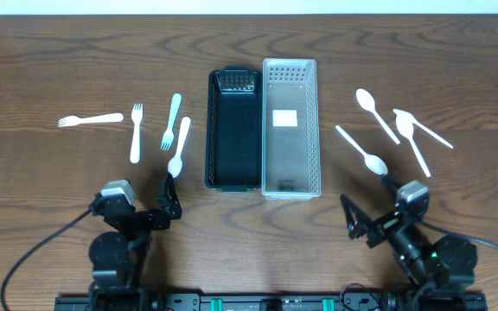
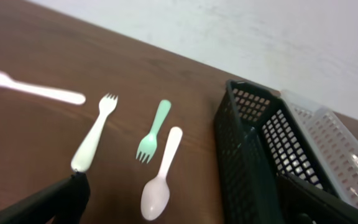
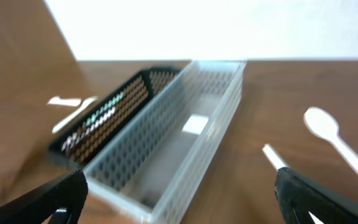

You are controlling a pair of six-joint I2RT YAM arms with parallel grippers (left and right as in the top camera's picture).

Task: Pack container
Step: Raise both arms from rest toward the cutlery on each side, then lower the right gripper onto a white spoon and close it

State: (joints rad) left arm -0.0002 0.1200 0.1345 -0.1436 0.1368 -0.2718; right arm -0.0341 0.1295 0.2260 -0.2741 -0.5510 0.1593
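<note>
A black basket (image 1: 234, 130) and a clear basket (image 1: 290, 127) stand side by side mid-table, both empty. Left of them lie white forks (image 1: 90, 120) (image 1: 136, 133), a green fork (image 1: 172, 122) and a white spoon (image 1: 179, 148). Right of them lie three white spoons (image 1: 361, 150) (image 1: 376, 114) (image 1: 411, 140). My left gripper (image 1: 170, 200) is open and empty just in front of the white spoon (image 2: 160, 177). My right gripper (image 1: 372, 207) is open and empty in front of the nearest right spoon; its view shows the clear basket (image 3: 185, 146) and a spoon (image 3: 337, 140).
The black basket (image 2: 260, 155) fills the right of the left wrist view, with the green fork (image 2: 154, 132) and a white fork (image 2: 94, 135) beyond my finger. Cables trail along the table's front edge by both arm bases.
</note>
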